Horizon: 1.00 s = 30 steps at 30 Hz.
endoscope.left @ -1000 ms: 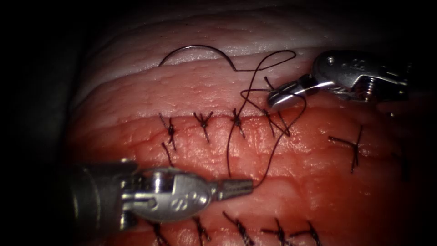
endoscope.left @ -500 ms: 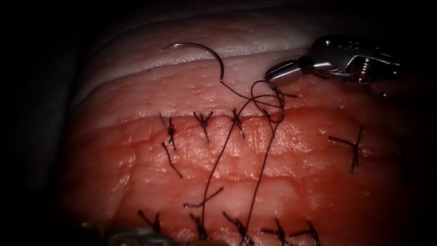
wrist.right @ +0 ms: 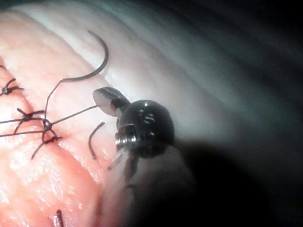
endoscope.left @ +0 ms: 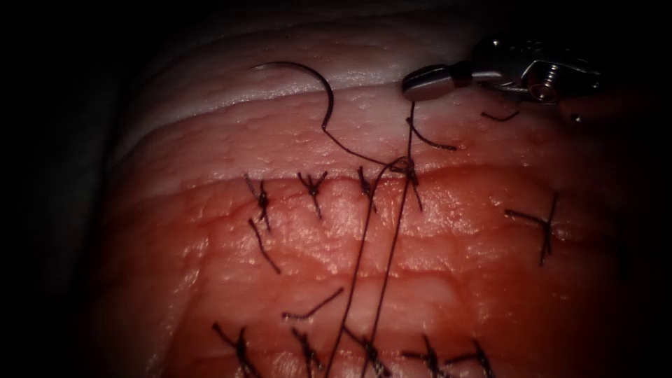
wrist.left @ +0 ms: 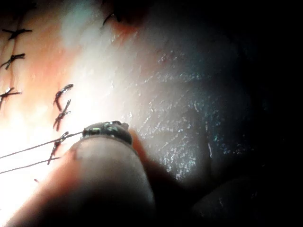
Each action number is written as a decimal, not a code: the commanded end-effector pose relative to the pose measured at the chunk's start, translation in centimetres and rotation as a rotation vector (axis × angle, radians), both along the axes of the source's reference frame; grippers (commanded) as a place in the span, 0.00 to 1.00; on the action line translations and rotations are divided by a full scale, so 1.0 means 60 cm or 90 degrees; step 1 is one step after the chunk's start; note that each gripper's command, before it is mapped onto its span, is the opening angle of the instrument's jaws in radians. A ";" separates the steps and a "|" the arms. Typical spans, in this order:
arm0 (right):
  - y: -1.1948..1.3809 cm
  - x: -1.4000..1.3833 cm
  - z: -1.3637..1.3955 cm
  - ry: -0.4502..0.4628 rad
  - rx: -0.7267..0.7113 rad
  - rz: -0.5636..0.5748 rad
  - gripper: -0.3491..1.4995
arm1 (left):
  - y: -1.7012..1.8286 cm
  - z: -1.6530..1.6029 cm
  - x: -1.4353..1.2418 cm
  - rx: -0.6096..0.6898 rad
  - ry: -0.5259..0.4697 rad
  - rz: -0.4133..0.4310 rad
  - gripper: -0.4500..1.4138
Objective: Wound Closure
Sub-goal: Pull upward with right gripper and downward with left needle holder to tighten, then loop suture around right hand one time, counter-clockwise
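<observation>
Thread (endoscope.left: pixel 409 133) runs taut from the right tool (endoscope.left: pixel 425 82), jaws clamped on it, down to a knot (endoscope.left: pixel 402 166) closing on the cut (endoscope.left: pixel 336 180). Needle (endoscope.left: pixel 308 80) lies free near the tissue's (endoscope.left: pixel 455 280) far edge. The left tool (wrist.left: pixel 108 130) grips the opposite strands; pulls should stay even and opposed.

Surface finishes at the sutured tissue.
Tissue (endoscope.left: pixel 434 238): moist, glossy, finely pebbled, coated with wet red fluid (endoscope.left: pixel 490 308) on the near side; the far band is paler, smoother and waxy. Needle (endoscope.left: pixel 308 80): thin, dark, smooth metal wire. Thread (endoscope.left: pixel 392 245): fine, dark, matt strand; knotted stitches (endoscope.left: pixel 313 185) look frayed. Right gripper (endoscope.left: pixel 428 82): polished, reflective steel. Left gripper (wrist.left: pixel 106 130): shiny metal tip.
</observation>
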<state>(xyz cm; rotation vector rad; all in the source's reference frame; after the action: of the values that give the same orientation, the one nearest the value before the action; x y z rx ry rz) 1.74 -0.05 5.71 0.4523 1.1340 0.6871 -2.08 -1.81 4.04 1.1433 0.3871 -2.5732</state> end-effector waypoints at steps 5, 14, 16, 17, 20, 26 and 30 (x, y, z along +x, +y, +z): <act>0.0005 0.0008 0.0008 -0.019 -0.001 0.015 0.00 | -0.0039 -0.0011 -0.0009 0.013 -0.013 0.070 0.00; 0.0018 -0.0002 0.0017 -0.054 -0.004 0.044 0.00 | -0.0085 -0.0021 -0.0019 0.016 -0.024 0.139 0.00; 0.0021 -0.0004 0.0020 -0.064 -0.004 0.052 0.00 | -0.0089 -0.0018 -0.0021 0.015 -0.024 0.147 0.00; 0.0023 -0.0006 0.0021 -0.070 -0.004 0.056 0.00 | -0.0090 -0.0015 -0.0024 0.016 -0.025 0.150 0.00; 0.0026 -0.0012 0.0024 -0.089 -0.005 0.072 0.00 | -0.0088 -0.0005 -0.0034 0.014 -0.032 0.155 0.00; 0.0027 -0.0025 0.0027 -0.120 -0.005 0.093 0.00 | -0.0092 0.0020 -0.0041 0.029 -0.026 0.159 0.00; 0.0028 -0.0028 0.0027 -0.129 -0.003 0.100 0.00 | -0.0095 0.0021 -0.0040 0.032 -0.029 0.164 0.00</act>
<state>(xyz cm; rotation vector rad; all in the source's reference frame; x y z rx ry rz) 1.50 0.09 5.83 0.2835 0.9816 0.8496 -2.27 -2.35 4.12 1.0870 0.5524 -2.3209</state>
